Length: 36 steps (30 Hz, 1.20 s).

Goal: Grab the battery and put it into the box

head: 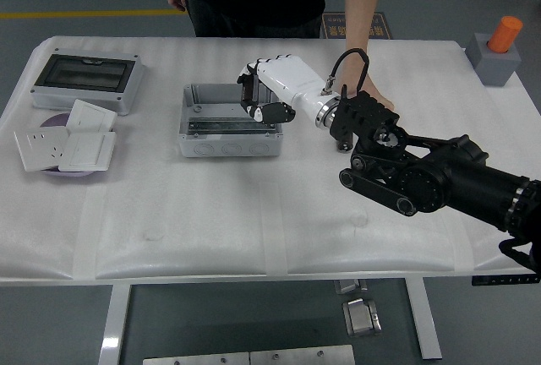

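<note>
The right robot hand (269, 95) hangs over the right end of the grey box (230, 119), fingers (272, 114) curled downward around something dark. That is probably the battery, though it is too hidden to be sure, and its long axis cannot be told. The open box lies directly below and to the hand's left, so the release looks close. No left arm shows. Right of the box, a person's hand (372, 95) rests on the white bench (211, 221); left of it lie wall switches (66, 141) and an enclosure (84, 78).

one grey box (229, 120), three wall switches (64, 142)
</note>
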Motion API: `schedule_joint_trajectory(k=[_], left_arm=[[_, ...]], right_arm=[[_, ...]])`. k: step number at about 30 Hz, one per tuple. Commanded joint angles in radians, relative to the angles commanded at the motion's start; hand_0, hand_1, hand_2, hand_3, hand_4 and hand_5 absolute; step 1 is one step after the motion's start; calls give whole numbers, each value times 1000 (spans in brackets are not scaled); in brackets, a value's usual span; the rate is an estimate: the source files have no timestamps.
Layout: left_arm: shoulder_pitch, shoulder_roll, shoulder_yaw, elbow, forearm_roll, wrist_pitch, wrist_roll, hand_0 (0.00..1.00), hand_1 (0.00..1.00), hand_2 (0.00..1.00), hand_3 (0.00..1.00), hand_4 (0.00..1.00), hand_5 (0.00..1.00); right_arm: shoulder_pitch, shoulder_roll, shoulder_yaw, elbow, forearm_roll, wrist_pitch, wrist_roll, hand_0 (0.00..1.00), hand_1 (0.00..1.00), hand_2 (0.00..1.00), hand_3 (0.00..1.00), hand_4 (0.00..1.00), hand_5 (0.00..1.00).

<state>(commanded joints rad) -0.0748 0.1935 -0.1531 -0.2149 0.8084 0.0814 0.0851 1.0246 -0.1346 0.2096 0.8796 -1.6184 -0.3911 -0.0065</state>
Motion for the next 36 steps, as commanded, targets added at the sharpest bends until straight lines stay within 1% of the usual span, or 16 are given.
schedule_joint_trajectory(k=[3,5,7,8,13,14,19,20,25,26,30,33,36], left_arm=[[-3,2,1,-1,-2,-1,1,599,620,462,614,463,507],[-4,3,2,-1,-3,-2,1,599,620,462,614,463,507],[-5,4,2,-1,-4,-3,2,599,620,462,614,463,507],[-5,4,2,-1,-3,-3,2,599,620,459,615,463,506],[-7,5,-2,-1,0,-7,6,599,620,459,615,463,506],[-7,6,-2,-1,0,-7,6,599,620,455,614,463,506],[-10,6,-3,-2,1,-9,7,599,620,455,614,463,506],[-10,6,-3,-2,2,-9,7,599,620,453,614,464,507],[-11,7,-2,-2,3,-10,7,599,620,453,614,464,507],[-12,7,-2,-2,4,-10,7,598,620,449,613,462,506],[-12,6,-1,-2,4,-10,7,598,620,449,613,462,506],[-10,5,2,-2,-1,-9,6,598,619,450,609,459,501],[-6,4,6,-2,-10,-7,4,598,619,450,609,459,501]], right_arm=[[-4,24,13,-16,5,6,2,718,622,584,690,389,249],[-6,32,17,-29,8,12,1,718,622,584,690,389,249],[-6,38,20,-42,10,18,0,718,622,584,690,389,249],[-6,41,21,-49,11,21,-1,718,630,640,699,434,276],[-1,53,23,-81,13,38,-4,718,630,640,699,434,276],[0,55,23,-85,13,40,-5,798,717,763,874,695,374],[1,63,15,-99,11,49,-8,798,717,763,874,695,374],[0,64,14,-101,10,50,-8,883,778,823,951,918,522],[0,68,9,-106,4,55,-12,883,778,823,951,918,522],[0,68,8,-108,3,56,-13,924,800,846,986,969,549],[0,62,6,-110,3,57,-16,924,800,846,986,969,549],[0,36,-7,-104,8,58,-17,934,805,851,996,990,569],[-8,-8,-31,-97,16,59,-17,934,805,851,996,990,569]])
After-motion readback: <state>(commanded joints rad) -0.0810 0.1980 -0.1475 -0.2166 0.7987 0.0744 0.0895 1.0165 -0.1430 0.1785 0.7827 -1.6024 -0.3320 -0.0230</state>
